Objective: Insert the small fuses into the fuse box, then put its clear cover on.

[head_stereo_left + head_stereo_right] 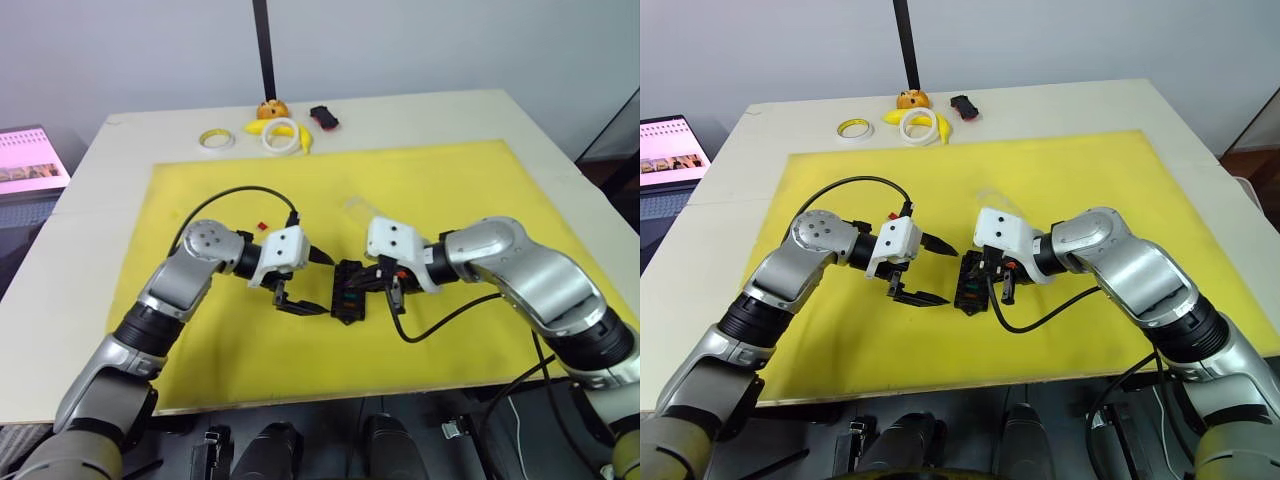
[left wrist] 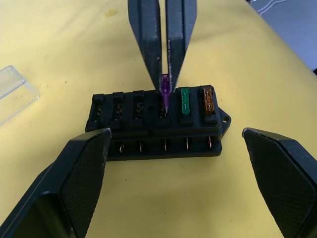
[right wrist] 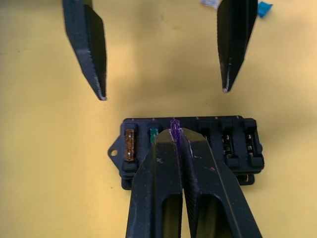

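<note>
The fuse box (image 1: pixel 349 291) lies near the middle of the yellow mat (image 1: pixel 460 190) on the bench (image 1: pixel 560 165), between the two grippers. The right gripper (image 2: pixel 164 74) is clenched on a purple fuse (image 2: pixel 164 91) and holds it upright over a slot in one row of the box, with the fuse's blades at the slot's mouth. In the same row, just beside this slot, a green fuse (image 2: pixel 184 101) and an orange fuse (image 2: pixel 207 100) sit in their slots; the other slots in that row look unfilled. The left gripper (image 1: pixel 303 283) is released, its two fingers spread wide, and it hovers just beside the box without touching it. The clear cover (image 2: pixel 12 91) lies flat on the mat, near the box but apart from it. A red fuse (image 1: pixel 262 226) lies on the mat close to the left arm. At the far edge of the bench are two tape rings (image 1: pixel 215 139), a yellow toy (image 1: pixel 271 110) and a small black-and-red gadget (image 1: pixel 323 117).
</note>
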{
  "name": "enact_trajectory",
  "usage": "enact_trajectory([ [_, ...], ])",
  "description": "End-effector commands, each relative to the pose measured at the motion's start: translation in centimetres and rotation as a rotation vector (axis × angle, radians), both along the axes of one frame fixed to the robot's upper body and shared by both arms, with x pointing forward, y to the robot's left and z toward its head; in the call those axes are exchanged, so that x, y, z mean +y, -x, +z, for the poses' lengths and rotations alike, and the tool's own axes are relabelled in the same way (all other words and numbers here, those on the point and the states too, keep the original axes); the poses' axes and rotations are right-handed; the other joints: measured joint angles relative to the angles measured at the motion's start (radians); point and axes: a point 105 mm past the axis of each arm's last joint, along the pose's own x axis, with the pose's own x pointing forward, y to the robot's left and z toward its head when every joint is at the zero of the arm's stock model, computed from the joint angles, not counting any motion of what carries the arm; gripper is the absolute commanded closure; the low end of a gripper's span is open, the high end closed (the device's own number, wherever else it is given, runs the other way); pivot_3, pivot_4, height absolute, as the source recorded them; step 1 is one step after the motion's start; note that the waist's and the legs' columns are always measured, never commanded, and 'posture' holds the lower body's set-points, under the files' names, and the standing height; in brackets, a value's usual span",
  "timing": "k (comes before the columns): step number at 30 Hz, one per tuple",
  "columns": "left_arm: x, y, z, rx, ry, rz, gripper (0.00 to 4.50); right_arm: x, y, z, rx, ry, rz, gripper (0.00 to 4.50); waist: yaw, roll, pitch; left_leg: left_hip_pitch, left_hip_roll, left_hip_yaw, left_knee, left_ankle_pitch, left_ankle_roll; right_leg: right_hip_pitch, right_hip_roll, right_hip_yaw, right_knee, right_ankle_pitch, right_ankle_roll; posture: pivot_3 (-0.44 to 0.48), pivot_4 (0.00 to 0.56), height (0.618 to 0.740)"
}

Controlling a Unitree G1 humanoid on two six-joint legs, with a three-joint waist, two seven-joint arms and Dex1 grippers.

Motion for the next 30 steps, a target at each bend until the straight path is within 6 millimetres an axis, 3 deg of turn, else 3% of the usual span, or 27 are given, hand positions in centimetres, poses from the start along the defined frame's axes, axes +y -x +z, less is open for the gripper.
enact_trajectory([
  [1,-0.2,0.3,0.8,-0.04,0.009,-0.013,0.0,0.3,-0.3,1.1,-0.049,-0.008,0.008,4.48,0.0,0.0,0.0,0.0,0.0,0.0,0.0,0.0,0.0,0.0,0.0,0.0,0.0,0.0,0.0,0.0,0.15,0.74],
  [30,-0.3,0.3,0.8,-0.038,0.02,-0.003,0.0,0.2,-0.8,0.0,-0.042,0.057,-0.001,4.48,-0.001,0.0,0.0,0.0,0.0,0.0,0.0,0.0,0.0,0.0,0.0,0.0,0.0,0.0,0.0,0.0,0.15,0.74],
])
